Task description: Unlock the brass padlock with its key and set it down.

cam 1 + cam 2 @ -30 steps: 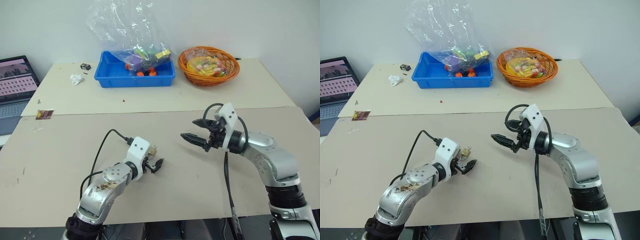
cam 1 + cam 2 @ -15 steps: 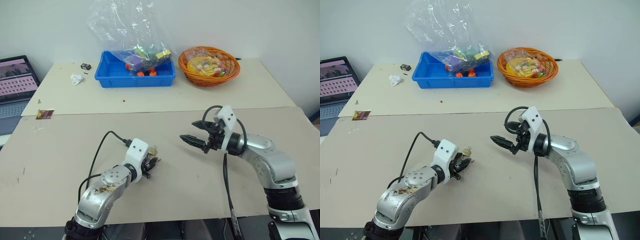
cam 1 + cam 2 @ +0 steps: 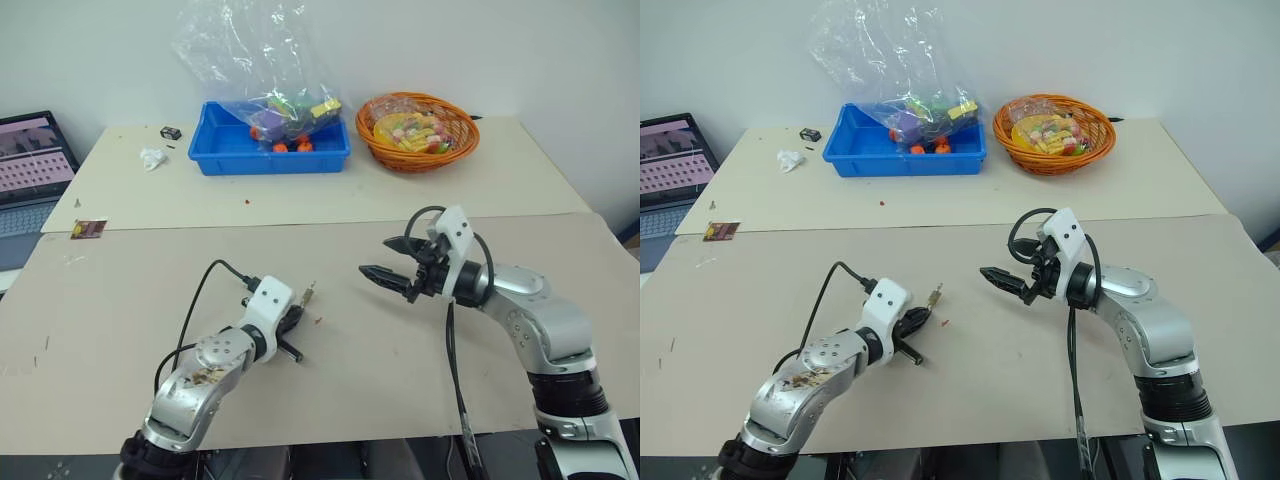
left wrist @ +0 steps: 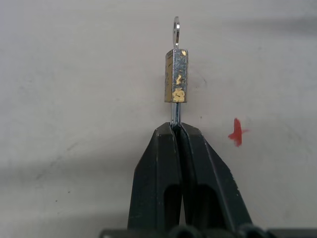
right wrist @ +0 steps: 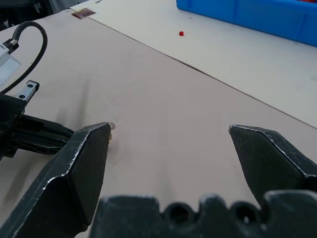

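Left wrist view shows the left gripper with its two black fingers pressed together on a thin silver stem that comes out of the brass padlock; I cannot tell if this stem is the shackle or the key. At the far end of the padlock a small silver ring-shaped piece sticks out. The padlock hangs just above the beige table, and a small red scrap lies on the board near it. In the head views the right gripper hovers over the table, well apart from the padlock, with its jaws wide open and nothing between them. Nothing stands between the two grippers. At the far side a blue bin holds a clear plastic bag with coloured toys, and beside it an orange basket holds coloured pieces. A laptop stands at the far left edge, a crumpled white scrap and a small dark object lie near the bin, and a small card lies nearer. No writing can be read.
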Available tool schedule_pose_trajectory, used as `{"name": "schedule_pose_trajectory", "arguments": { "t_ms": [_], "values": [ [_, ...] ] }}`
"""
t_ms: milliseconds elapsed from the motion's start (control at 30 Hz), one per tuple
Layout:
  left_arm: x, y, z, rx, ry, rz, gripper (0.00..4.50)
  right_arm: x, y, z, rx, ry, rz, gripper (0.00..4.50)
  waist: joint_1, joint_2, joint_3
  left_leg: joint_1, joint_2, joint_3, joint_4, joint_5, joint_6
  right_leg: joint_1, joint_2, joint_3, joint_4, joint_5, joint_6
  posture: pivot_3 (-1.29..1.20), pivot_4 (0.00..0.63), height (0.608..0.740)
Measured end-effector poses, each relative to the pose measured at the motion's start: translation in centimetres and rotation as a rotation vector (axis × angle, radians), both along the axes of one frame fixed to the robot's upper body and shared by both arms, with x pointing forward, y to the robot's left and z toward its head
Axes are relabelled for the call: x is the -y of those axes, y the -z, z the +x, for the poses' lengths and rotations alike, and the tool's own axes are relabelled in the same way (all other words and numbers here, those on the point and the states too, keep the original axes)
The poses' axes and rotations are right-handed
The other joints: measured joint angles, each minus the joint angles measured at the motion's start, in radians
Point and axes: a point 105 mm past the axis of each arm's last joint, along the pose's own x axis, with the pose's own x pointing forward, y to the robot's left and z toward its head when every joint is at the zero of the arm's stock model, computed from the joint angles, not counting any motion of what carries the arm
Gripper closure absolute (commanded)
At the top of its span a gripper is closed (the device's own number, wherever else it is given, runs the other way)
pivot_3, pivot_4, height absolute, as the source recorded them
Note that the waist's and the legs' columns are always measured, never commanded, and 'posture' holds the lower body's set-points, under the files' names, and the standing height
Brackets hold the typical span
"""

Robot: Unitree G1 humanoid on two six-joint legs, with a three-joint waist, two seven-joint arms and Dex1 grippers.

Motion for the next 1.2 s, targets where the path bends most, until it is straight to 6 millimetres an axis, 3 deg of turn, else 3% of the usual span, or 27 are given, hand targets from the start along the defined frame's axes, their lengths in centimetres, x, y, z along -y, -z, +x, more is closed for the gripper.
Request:
{"name": "schedule_pose_trajectory", "arguments": {
  "t_ms": [133, 267, 600, 733, 1000, 1033, 1200],
  "values": [
    [-2.6, -0.2, 0.0, 0.014, 0.025, 0.074, 4.45, -0.2, 0.1, 0.1, 0.0, 0.005, 0.011, 0.0, -0.002, 0.0, 0.0, 0.0, 0.001, 0.0, 0.0, 0.0, 0.0, 0.0, 0.0, 0.0, 0.001, 0.0, 0.0, 0.0, 0.15, 0.74],
    [-3.9, -0.5, -0.1, 0.004, 0.093, 0.103, 4.45, -0.6, 0.2, 0.1, 0.001, 0.002, 0.022, 0.0, -0.001, 0.0, 0.0, 0.0, 0.0, 0.0, 0.0, 0.0, 0.0, -0.001, 0.0, 0.0, 0.0, 0.0, 0.0, 0.0, 0.15, 0.74],
    [-1.9, -2.2, -4.0, -0.121, 0.581, -0.005, 4.45, -1.0, 1.1, 0.5, -0.002, 0.019, 0.033, 0.0, 0.0, 0.0, 0.0, -0.003, 0.0, 0.0, 0.0, 0.0, 0.0, -0.003, 0.0, 0.0, 0.0, 0.001, -0.002, 0.0, 0.15, 0.74],
    [-1.8, -2.6, -3.2, -0.098, 0.642, 0.034, 3.27, -0.9, 1.7, 0.3, -0.011, 0.028, 0.04, 0.0, 0.0, 0.0, 0.0, -0.003, 0.0, 0.0, 0.0, 0.0, 0.0, -0.003, 0.0, 0.0, 0.0, 0.0, -0.001, 0.0, 0.15, 0.74],
    [-2.0, -2.1, -2.9, -0.097, 0.693, 0.075, 0.29, -0.6, 2.2, 0.2, -0.013, 0.043, 0.042, 0.0, -0.003, 0.0, 0.0, -0.003, 0.0, 0.0, 0.0, 0.0, 0.0, -0.004, 0.0, 0.0, 0.001, 0.002, -0.003, 0.0, 0.15, 0.74],
    [-2.0, -2.0, -2.9, -0.096, 0.697, 0.077, 0.08, -0.6, 2.2, 0.1, -0.016, 0.044, 0.042, 0.0, -0.003, 0.0, 0.0, -0.003, 0.0, 0.0, 0.0, 0.0, 0.0, -0.004, 0.0, 0.0, 0.0, 0.001, -0.002, 0.0, 0.15, 0.74],
    [-2.0, -2.0, -2.8, -0.083, 0.702, 0.085, 0.08, -0.5, 2.3, 0.2, -0.015, 0.054, 0.041, 0.0, -0.003, 0.0, 0.0, -0.003, 0.0, 0.0, 0.0, 0.0, 0.0, -0.004, 0.0, 0.0, 0.0, 0.001, -0.003, 0.0, 0.15, 0.74]
  ]
}}
